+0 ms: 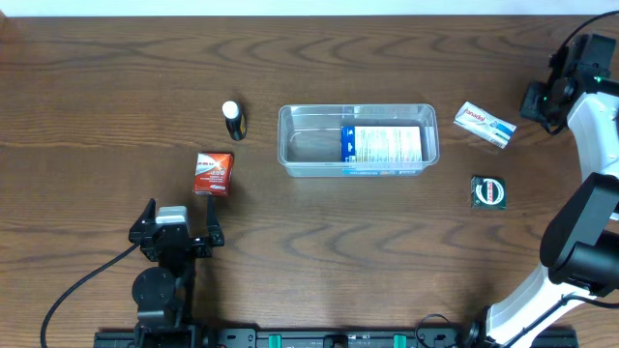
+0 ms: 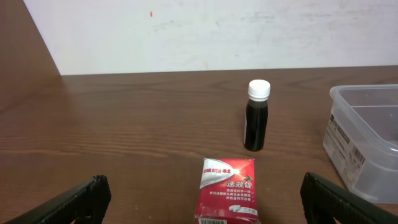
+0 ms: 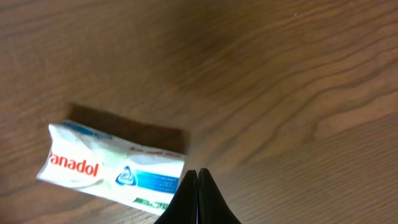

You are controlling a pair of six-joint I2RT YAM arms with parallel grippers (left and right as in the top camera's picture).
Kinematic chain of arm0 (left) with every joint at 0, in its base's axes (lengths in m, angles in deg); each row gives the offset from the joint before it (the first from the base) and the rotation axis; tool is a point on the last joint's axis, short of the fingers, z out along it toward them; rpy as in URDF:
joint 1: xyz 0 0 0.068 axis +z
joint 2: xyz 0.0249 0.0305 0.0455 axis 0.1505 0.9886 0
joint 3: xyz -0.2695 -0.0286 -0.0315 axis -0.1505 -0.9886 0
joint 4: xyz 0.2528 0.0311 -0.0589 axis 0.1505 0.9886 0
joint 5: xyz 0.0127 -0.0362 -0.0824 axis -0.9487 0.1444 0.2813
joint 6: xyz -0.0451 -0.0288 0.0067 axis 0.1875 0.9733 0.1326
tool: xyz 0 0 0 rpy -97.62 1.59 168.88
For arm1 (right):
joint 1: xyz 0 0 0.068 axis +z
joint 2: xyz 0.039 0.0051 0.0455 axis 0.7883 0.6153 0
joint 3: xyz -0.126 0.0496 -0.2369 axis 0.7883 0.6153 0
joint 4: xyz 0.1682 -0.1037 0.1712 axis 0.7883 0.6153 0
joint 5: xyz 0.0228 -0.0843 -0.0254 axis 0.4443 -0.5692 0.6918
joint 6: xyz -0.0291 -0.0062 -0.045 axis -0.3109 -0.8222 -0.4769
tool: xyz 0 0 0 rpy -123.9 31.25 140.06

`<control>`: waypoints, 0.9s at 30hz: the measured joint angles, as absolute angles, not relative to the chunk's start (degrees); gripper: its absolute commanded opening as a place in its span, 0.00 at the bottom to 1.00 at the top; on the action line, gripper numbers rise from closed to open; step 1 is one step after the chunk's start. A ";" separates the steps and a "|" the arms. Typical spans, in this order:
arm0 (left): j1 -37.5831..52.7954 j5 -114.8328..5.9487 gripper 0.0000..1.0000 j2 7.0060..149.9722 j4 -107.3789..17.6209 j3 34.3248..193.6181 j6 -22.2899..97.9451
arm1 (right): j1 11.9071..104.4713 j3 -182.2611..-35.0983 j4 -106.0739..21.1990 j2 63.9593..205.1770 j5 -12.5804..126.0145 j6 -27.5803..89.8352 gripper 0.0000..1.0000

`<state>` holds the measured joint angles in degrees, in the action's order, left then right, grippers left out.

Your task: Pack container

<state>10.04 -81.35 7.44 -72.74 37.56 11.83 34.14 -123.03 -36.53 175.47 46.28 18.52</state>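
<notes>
The clear plastic container (image 1: 302, 145) stands mid-table with a blue-and-white box (image 1: 384, 145) lying in its right half. Its corner shows at the right edge of the left wrist view (image 2: 367, 140). A red box (image 1: 214, 173) (image 2: 228, 190) lies left of the container, just ahead of my left gripper (image 1: 180, 217) (image 2: 204, 199), which is open wide with nothing between its fingers. A white Panadol box (image 1: 486, 125) (image 3: 112, 167) lies right of the container. My right gripper (image 1: 537, 101) (image 3: 198, 183) is shut and empty, its tips beside that box's right end.
A small dark bottle (image 1: 232, 120) (image 2: 257, 116) with a white cap stands upright behind the red box. A dark square packet (image 1: 488, 192) lies at the front right. The right arm (image 1: 580, 232) rises along the table's right edge.
</notes>
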 measured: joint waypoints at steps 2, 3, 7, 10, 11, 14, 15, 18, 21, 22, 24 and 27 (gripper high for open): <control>10.04 -81.35 0.98 7.44 -72.74 37.56 11.83 | 34.09 -123.03 -37.44 175.87 46.30 19.00 0.01; 10.04 -81.35 0.98 7.44 -72.71 37.56 11.83 | 34.09 -123.03 -37.99 176.41 46.28 19.17 0.01; 10.04 -81.35 0.98 7.44 -72.71 37.56 11.83 | 34.09 -123.03 -39.78 180.33 46.28 19.54 0.01; 10.04 -81.35 0.98 7.44 -72.74 37.56 11.83 | 34.07 -122.94 -40.44 182.71 46.32 19.63 0.01; 10.04 -81.35 0.98 7.44 -72.71 37.56 11.83 | 34.07 -122.74 -40.57 183.25 46.32 19.63 0.01; 10.04 -81.35 0.98 7.44 -72.71 37.56 11.83 | 34.07 -122.50 -41.36 183.43 46.30 19.65 0.01; 10.04 -81.35 0.98 7.44 -72.74 37.56 11.83 | 34.07 -122.53 -42.01 183.43 46.30 19.67 0.01; 10.04 -81.35 0.98 7.44 -72.71 37.56 11.83 | 34.03 -122.50 -42.10 183.43 46.30 19.67 0.01; 10.04 -81.35 0.98 7.44 -72.74 37.56 11.83 | 33.96 -122.50 -42.10 183.43 46.30 19.67 0.01; 10.04 -81.35 0.98 7.44 -72.71 37.56 11.83 | 33.94 -122.50 -42.10 183.52 46.30 19.67 0.01; 10.04 -81.35 0.98 7.44 -72.71 37.56 11.83 | 33.92 -122.50 -42.14 183.84 46.37 19.83 0.01; 10.04 -81.35 0.98 7.44 -72.71 37.56 11.83 | 33.92 -122.50 -42.23 184.92 47.40 19.89 0.01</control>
<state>10.04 -81.35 7.44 -72.71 37.56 11.83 33.92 -122.50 -42.23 184.92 47.40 19.89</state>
